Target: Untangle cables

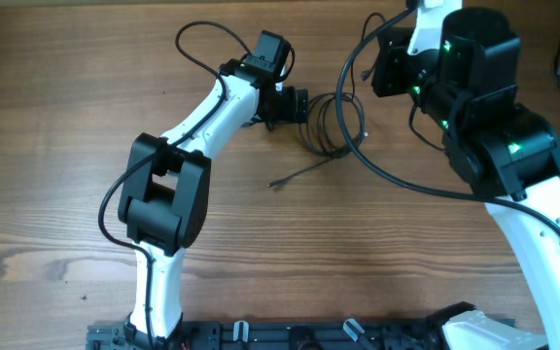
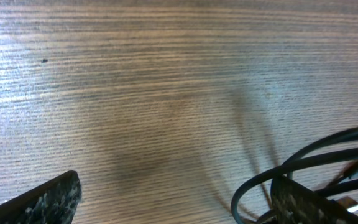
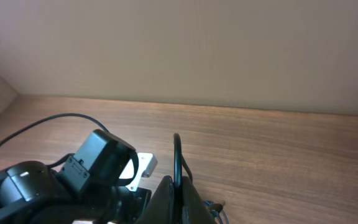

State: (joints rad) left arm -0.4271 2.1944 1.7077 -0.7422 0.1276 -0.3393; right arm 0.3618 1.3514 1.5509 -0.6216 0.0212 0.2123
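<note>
The cables (image 1: 327, 126) lie as a loose coil of thin black wires at the table's far middle, with one tail and plug tip (image 1: 290, 179) trailing toward the front left. My left gripper (image 1: 302, 106) is at the coil's left edge. In the left wrist view it (image 2: 179, 190) is open, low over the wood, and cable loops (image 2: 303, 158) curve round its right finger. My right gripper (image 1: 377, 70) is raised at the coil's far right. In the right wrist view it (image 3: 180, 198) is shut on one black cable (image 3: 177, 155) that stands up between the fingers.
A thicker black arm cable (image 1: 397, 180) sweeps from the right arm down across the table right of the coil. Another arm cable (image 1: 197, 44) loops behind the left arm. The wall (image 3: 185, 50) stands just beyond the table's far edge.
</note>
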